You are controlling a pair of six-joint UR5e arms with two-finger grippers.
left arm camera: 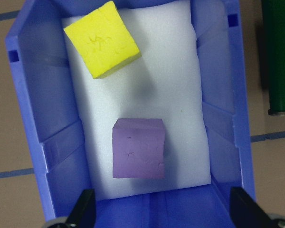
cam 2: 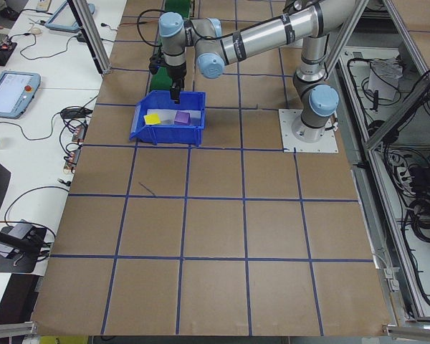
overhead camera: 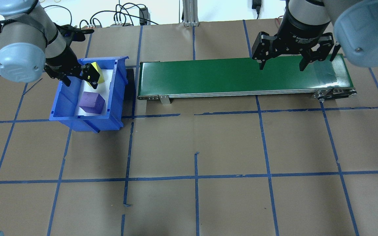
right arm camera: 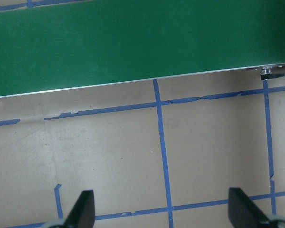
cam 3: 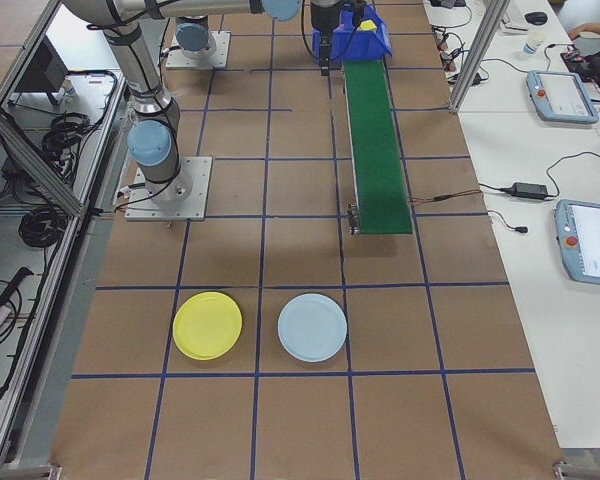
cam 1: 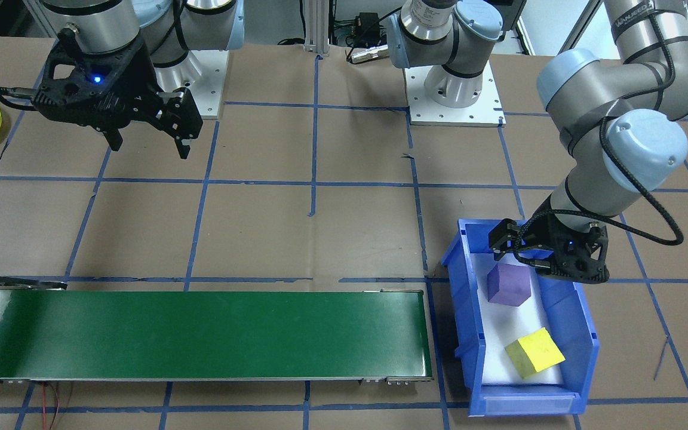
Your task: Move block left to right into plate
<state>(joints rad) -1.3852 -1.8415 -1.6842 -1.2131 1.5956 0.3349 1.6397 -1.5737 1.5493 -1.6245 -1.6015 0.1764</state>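
Barely starting: left gripper (cam 1: 520,254) hovering wide open over purple block (cam 1: 508,285) in bin (cam 1: 583,334); right gripper (overhead camera: 281,64) waiting open-jawed, plate (cam 3: 207,325) empty.

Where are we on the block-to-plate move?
Early. Nothing done: the purple block and yellow block both lie in the blue bin, and the yellow plate holds nothing. In hand: the left claw hangs open over the bin. Left: grasp, conveyor belt transfer, placement by the open right claw.
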